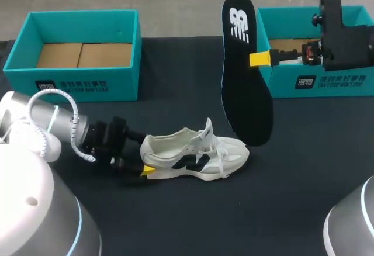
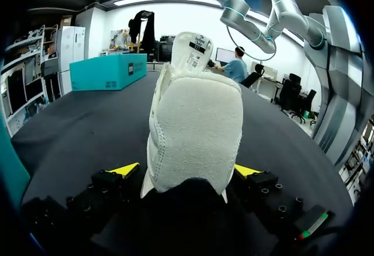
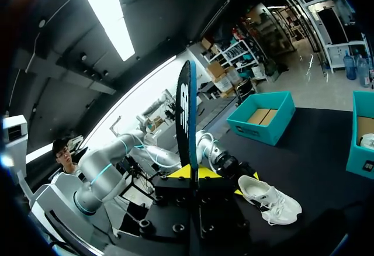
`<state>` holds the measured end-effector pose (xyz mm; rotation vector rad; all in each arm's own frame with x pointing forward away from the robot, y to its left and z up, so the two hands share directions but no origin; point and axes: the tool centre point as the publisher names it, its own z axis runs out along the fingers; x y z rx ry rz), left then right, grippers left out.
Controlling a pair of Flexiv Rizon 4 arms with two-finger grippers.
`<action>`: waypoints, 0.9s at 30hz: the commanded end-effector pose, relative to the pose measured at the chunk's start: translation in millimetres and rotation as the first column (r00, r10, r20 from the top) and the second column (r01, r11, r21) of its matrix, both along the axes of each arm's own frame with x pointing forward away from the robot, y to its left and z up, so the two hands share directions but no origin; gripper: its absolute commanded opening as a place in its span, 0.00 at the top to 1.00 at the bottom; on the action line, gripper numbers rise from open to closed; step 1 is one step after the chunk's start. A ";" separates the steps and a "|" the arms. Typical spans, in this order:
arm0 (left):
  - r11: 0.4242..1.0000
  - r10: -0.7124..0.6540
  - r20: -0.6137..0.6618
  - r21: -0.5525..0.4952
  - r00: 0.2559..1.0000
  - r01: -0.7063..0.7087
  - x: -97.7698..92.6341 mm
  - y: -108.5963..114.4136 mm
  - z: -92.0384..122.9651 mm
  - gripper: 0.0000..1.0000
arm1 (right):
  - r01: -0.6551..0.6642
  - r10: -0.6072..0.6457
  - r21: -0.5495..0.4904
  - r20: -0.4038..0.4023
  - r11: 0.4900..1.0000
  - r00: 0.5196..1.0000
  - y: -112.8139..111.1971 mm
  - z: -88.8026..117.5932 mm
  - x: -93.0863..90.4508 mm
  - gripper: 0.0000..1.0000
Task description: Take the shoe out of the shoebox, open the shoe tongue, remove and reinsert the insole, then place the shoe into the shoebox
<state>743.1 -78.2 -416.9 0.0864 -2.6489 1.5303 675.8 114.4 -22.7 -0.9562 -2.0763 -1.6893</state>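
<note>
Your right fingers (image 1: 260,58) pinch the thin insole (image 1: 245,75) at its edge, above the desk (image 1: 292,180); expect it to flex. Your left fingers (image 2: 124,169) clamp the heel of the light, soft sneaker (image 1: 196,156), likely its firmest hold.

Tabletop (image 1: 280,209) carried a plain black, matte covering out to its far edge. Brown cardboard liner (image 1: 82,55) lay flat in the bottom of the teal box (image 1: 87,80) at the tabletop's far left corner. A seam across the liner's middle split it into two panels. In the right wrist view the liner showed as a tan patch.
</note>
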 end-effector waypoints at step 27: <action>0.836 0.008 -0.042 0.548 0.999 0.017 -13.4 15.6 44.0 0.00 | 0.000 0.000 -0.001 -0.001 1.000 1.000 1.5 -0.9 1.2 1.00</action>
